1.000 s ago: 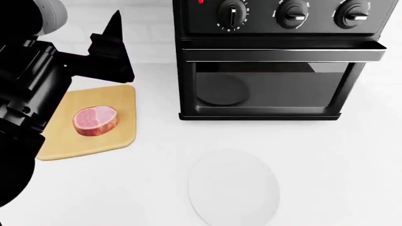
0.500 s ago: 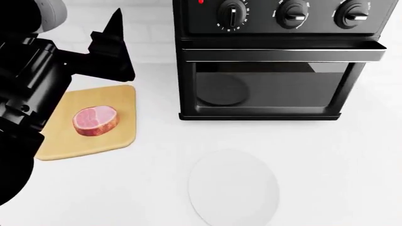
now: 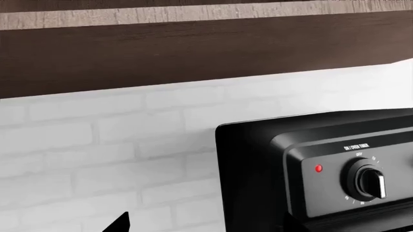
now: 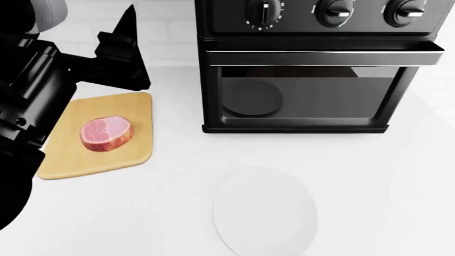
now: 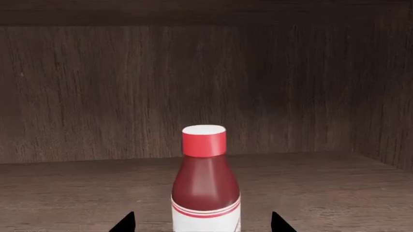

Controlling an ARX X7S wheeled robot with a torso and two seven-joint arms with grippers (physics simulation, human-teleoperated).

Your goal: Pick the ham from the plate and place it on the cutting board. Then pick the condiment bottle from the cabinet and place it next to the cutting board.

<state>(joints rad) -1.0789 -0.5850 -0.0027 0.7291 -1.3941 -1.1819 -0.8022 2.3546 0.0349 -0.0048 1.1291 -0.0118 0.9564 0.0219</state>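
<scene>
Ham (image 4: 106, 134): lying flat on the cutting board (image 4: 67, 157), near its middle.
Plate (image 4: 265, 211): sitting bare at 4 o'clock from the board, well apart.
Condiment bottle (image 5: 204, 182): standing upright on the wooden cabinet shelf (image 5: 335, 188).
Right gripper (image 5: 203, 223): fingertips spreading wide, flanking the bottle, gripping nothing.
Left gripper (image 4: 124, 50): hovering at 12 o'clock of the board; opening cannot be told.
Toaster oven (image 4: 313, 69): standing at 3 o'clock from the board.
</scene>
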